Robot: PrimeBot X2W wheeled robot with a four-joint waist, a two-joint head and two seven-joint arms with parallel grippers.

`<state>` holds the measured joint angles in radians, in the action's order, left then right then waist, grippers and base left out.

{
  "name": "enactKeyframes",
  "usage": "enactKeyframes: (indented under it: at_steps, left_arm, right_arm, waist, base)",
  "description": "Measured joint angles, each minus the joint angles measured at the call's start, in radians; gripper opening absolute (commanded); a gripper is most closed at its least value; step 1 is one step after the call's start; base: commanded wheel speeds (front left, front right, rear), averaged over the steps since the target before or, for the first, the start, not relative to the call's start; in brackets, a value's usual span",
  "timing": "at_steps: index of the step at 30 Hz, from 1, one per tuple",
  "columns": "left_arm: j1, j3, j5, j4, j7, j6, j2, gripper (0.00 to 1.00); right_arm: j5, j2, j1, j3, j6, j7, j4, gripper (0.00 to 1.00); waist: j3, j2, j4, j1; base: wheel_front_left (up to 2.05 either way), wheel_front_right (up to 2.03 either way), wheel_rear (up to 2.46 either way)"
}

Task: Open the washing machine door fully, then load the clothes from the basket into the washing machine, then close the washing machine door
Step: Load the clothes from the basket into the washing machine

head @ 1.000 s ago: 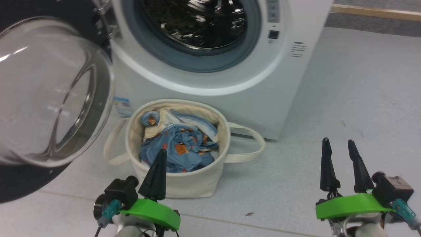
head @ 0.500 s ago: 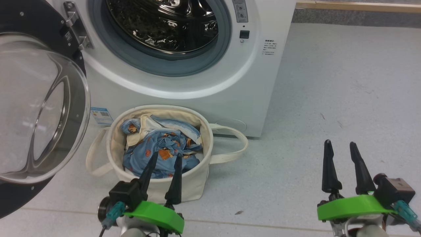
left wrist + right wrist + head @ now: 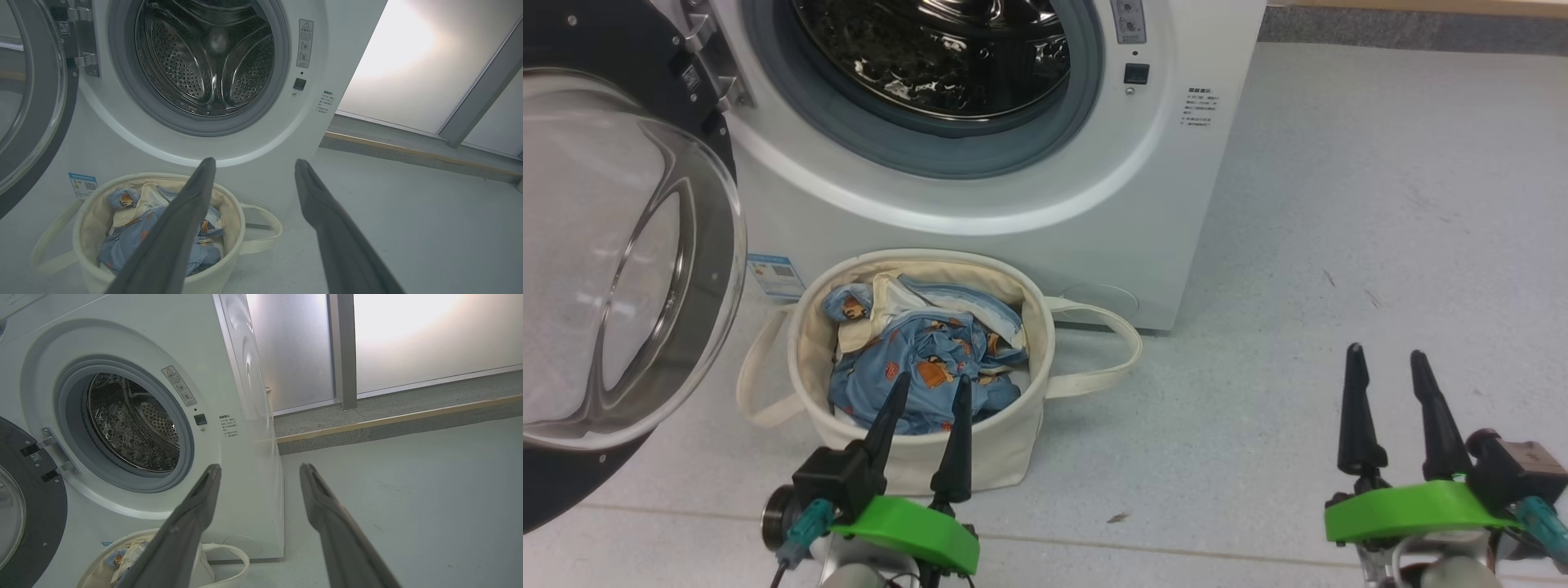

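- Since a second ago the left gripper (image 3: 934, 377) has gone from pinched shut to fingers spread wide, holding nothing.
- Head view: it hovers at the near rim of the basket (image 3: 980, 457), which stands on the floor against the washing machine (image 3: 1143, 212) and holds the clothes (image 3: 923, 367). A shallow dip may catch one fold only, so a garment trails and drops.
- Head view: the washing machine door (image 3: 621, 261) hangs open just left of the basket; a leftward lift could knock it. The right gripper (image 3: 1386, 351), wide and empty, is well apart over bare floor.
- Left wrist view: one finger (image 3: 179, 228) crosses the basket's rim; a straight descent may pinch canvas and drag the tub.
- Right wrist view: a loop handle (image 3: 241, 559) lies by the washer's front corner and could snag a sweeping finger.
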<state>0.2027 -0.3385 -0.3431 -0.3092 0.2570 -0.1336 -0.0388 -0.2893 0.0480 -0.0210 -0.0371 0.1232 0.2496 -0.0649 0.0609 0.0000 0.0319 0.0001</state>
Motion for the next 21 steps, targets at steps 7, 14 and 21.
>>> enactKeyframes:
  at_steps: [7,14,21]
  left_arm:
    - [0.0,0.002,-0.004,0.003,0.0,-0.017,0.0,1.0]
    - [0.0,0.01,-0.059,-0.01,0.0,-0.025,0.0,1.0]
    - [0.0,0.03,-0.099,-0.021,0.0,-0.025,0.001,1.0]
  right_arm:
    - [0.009,0.0,-0.001,0.041,0.0,0.0,-0.007,1.0]
    - [0.009,0.0,-0.002,0.042,0.0,0.0,-0.009,1.0]
    - [0.009,0.0,-0.002,0.042,0.0,0.0,-0.014,1.0]
  waist:
    - [0.005,0.0,-0.01,0.0]
    - [0.003,0.0,-0.01,-0.0001]
    - [0.006,0.0,-0.002,-0.0002]
  base:
    - [0.0,0.0,0.0]
    - [0.0,-0.01,0.0]
    - [0.31,-0.87,0.56]
